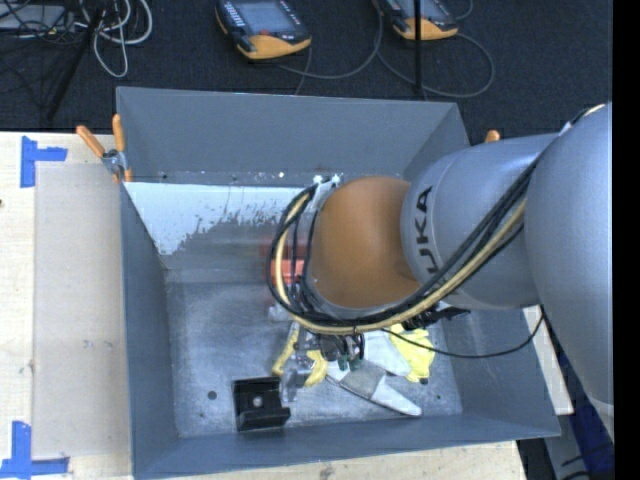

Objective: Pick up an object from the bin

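My gripper hangs low over the front middle of the bin, under the orange cover. It stands among a small cluster of things. A yellow piece lies right at it, partly hidden. A flat black block with a small hole sits just to its front left, apart from it. To the right of the gripper rests a grey-white wedge. Nothing can be made out as held.
A yellow and black item lies to the right, by the wedge. Something red peeks out behind the arm's cables near the bin's middle. The arm and its orange cover hide much of the bin's right half. The left floor shows bare metal.
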